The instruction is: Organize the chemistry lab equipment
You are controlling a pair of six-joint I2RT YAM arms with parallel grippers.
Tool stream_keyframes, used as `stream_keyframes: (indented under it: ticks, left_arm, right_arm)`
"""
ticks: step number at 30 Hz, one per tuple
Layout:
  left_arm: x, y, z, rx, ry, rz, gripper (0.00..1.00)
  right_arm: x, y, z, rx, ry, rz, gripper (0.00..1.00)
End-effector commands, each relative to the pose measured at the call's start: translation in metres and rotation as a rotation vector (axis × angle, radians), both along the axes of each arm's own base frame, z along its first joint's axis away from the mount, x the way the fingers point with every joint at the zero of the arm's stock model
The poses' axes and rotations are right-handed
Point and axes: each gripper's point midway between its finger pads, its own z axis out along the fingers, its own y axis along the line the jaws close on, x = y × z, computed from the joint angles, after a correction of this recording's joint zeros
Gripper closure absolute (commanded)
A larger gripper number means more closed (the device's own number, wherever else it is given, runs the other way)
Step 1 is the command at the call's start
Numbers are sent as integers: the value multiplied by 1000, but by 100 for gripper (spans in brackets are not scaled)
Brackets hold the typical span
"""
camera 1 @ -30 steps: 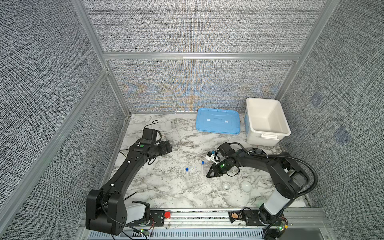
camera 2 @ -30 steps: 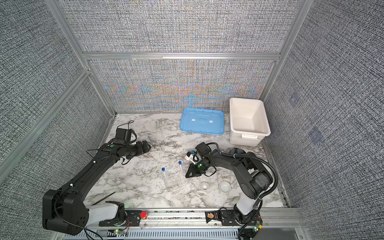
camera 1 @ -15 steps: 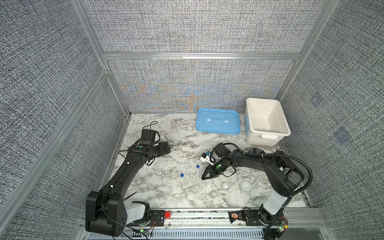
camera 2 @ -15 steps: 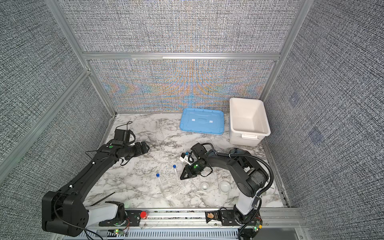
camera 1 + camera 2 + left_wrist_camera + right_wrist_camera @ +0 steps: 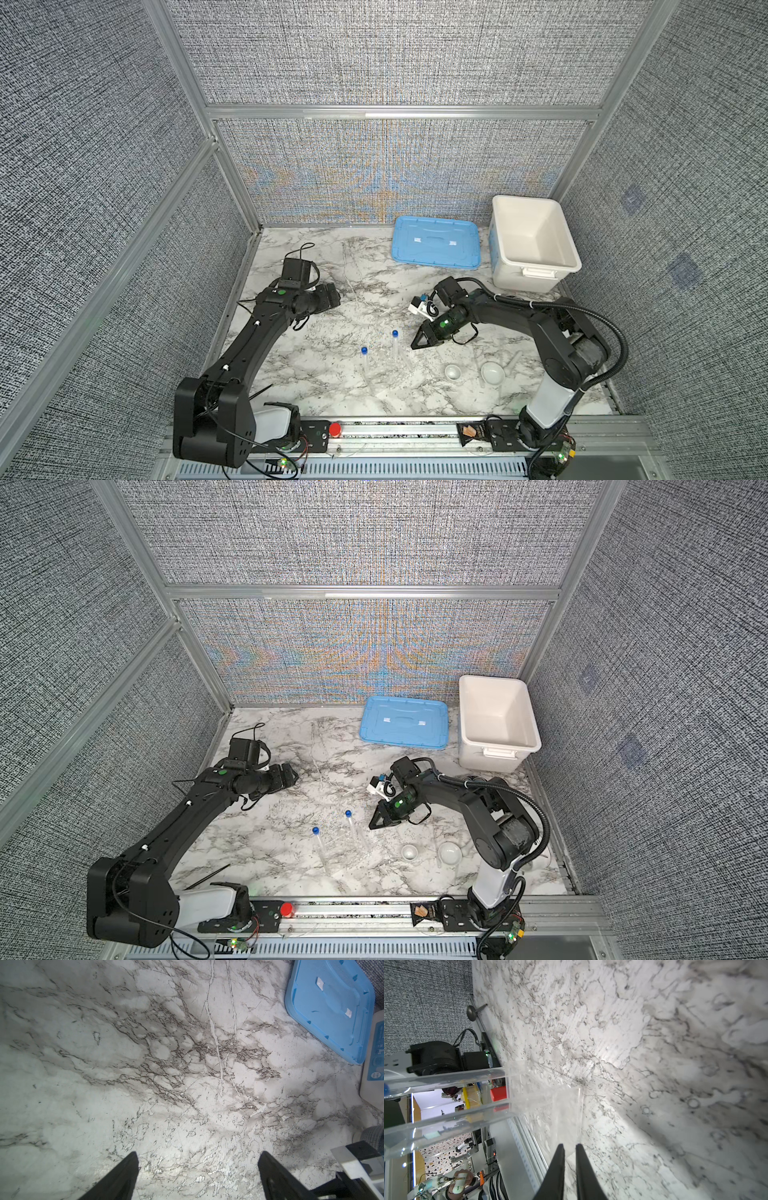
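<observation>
Two slim clear tubes with blue caps (image 5: 365, 360) (image 5: 395, 344) stand side by side in a clear rack (image 5: 564, 1109) on the marble table's middle, shown in both top views (image 5: 318, 840) (image 5: 350, 824). My right gripper (image 5: 415, 345) (image 5: 569, 1146) is low at the rack's right end. Its fingers are almost together, and I cannot tell whether they pinch the rack. Two small white bowls (image 5: 453, 371) (image 5: 492, 372) and a pale pestle-like stick (image 5: 514, 358) lie at the front right. At the back left my left gripper (image 5: 332, 296) (image 5: 198, 1159) hangs open over bare marble.
A white bin (image 5: 540, 266) stands open at the back right. Left of it a blue lid (image 5: 436, 246) (image 5: 332, 1007) lies flat. A rail with a red button (image 5: 335, 428) runs along the table's front edge. Grey fabric walls enclose the other three sides.
The right gripper moved left and the tubes slid left and forward with it. The gripper then drew back slightly. Its fingers parted briefly and closed again. The left arm stayed put.
</observation>
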Motion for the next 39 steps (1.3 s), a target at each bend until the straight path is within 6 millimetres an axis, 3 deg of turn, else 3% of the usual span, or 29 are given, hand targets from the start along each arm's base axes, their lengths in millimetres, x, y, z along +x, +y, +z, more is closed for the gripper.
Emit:
stream_keyframes:
  ticks: [1,5,15,26,39]
  left_arm:
    - [4,2,2,11,-21,-6,9]
    - [3,2,0,-2,-9,2,9]
    - [-1,5,1,0,-16,9,9]
    - [0,9,-2,17,-8,20,8]
    - [3,10,-6,0,-29,56,8]
  right_arm:
    - [1,8,-3,-12,-20,36,91]
    - [-8,19,-12,-17,2,81,99]
    - [-31,38,-15,57,59,128,100]
    - [-48,39,-3,101,105,195,100]
    - [-65,47,-7,134,169,259,98]
